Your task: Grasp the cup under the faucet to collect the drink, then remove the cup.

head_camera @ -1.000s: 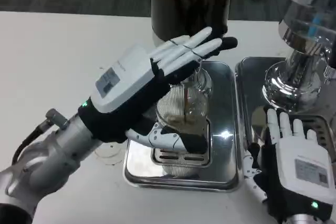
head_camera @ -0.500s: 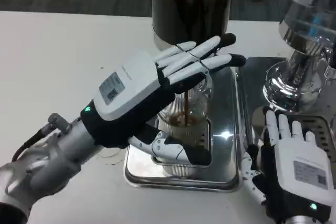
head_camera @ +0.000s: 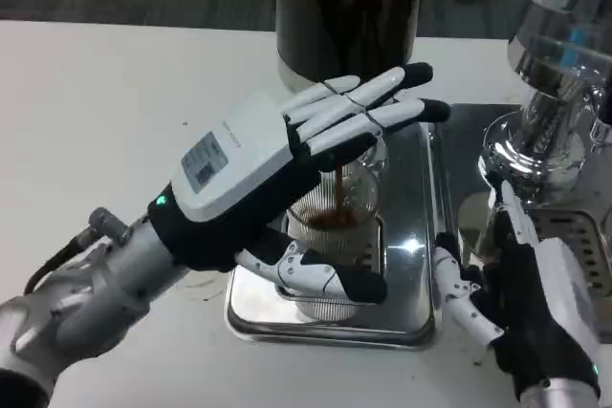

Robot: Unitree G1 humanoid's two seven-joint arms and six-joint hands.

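A clear ribbed cup (head_camera: 352, 200) stands on the chrome drip tray (head_camera: 409, 269) under the dark drink dispenser (head_camera: 346, 7). A thin brown stream (head_camera: 339, 179) falls into it, and brown drink fills its lower part. My left hand (head_camera: 253, 174) is at the dispenser's tap, above the cup: the palm and the thumb stand clear of the cup, and the straight fingers reach past its far rim. The hand hides much of the cup. My right hand (head_camera: 535, 308) moves at the lower right, turned edge-on, fingers apart and holding nothing.
A second chrome tray (head_camera: 457, 145) lies to the right with a shiny metal machine (head_camera: 550, 93) standing on it, close above my right hand. White table (head_camera: 105, 102) stretches to the left.
The drink level in the cup has risen as the stream keeps pouring. My right hand has rolled from back-up to edge-on. The left hand stays at the tap above the cup.
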